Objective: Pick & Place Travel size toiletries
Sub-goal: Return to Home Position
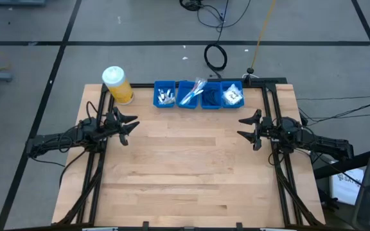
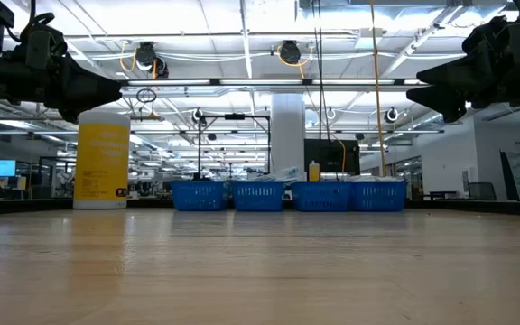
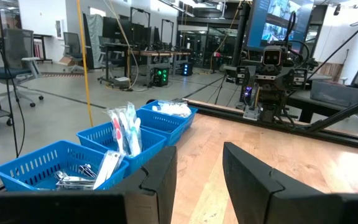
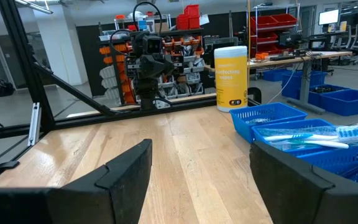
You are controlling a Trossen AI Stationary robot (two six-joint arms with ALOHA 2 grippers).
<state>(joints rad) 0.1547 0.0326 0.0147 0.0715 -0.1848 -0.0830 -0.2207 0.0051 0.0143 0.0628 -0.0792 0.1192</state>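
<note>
The toiletries lie in a row of small blue baskets (image 1: 198, 94) at the table's far edge: silver-white pieces (image 1: 166, 97) in the leftmost, wrapped toothbrushes (image 1: 193, 91) in the one beside it, white packets (image 1: 232, 95) in the rightmost. The left wrist view shows the toothbrushes (image 3: 124, 129) sticking up out of their basket. My left gripper (image 1: 132, 125) hovers open over the table's left side. My right gripper (image 1: 244, 127) hovers open over the right side. Both are well short of the baskets and hold nothing.
A yellow jar with a white cap (image 1: 117, 84) stands at the far left corner, beside the baskets. Black frame rails (image 1: 276, 128) run along both table sides under the arms. Bare wood (image 1: 185, 167) spans the middle and near part.
</note>
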